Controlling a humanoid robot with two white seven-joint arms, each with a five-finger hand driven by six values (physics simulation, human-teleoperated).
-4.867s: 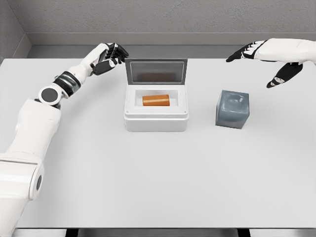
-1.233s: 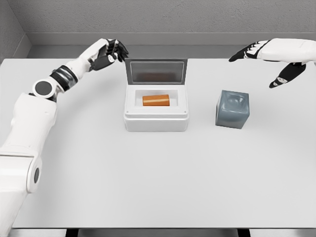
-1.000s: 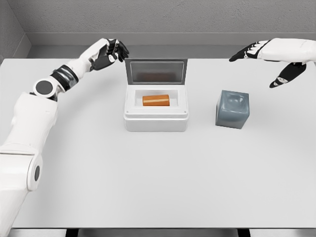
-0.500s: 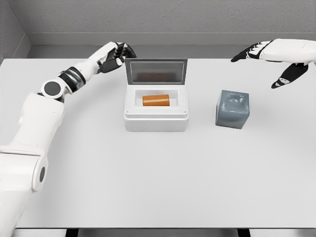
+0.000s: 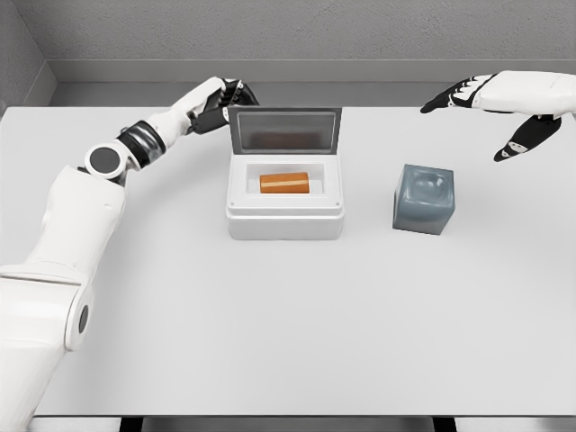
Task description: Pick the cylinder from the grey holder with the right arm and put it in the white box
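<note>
An orange cylinder (image 5: 284, 183) lies on its side inside the open white box (image 5: 284, 222), whose lid (image 5: 284, 130) stands upright at the back. The grey holder (image 5: 424, 199) sits to the box's right with nothing in its hollow top. My right hand (image 5: 477, 112) hovers open above and behind the holder, fingers spread, holding nothing. My left hand (image 5: 229, 97) is at the lid's upper left corner, its dark fingers curled near the lid's edge; whether they touch it is unclear.
The white table (image 5: 288, 324) carries only the box and the holder. A grey wall (image 5: 288, 36) runs behind its far edge. My left arm (image 5: 108, 162) stretches across the table's left side.
My left hand has moved right, from beside the lid to its upper left corner. The right hand has drifted slightly. Cylinder, box and holder have not moved.
</note>
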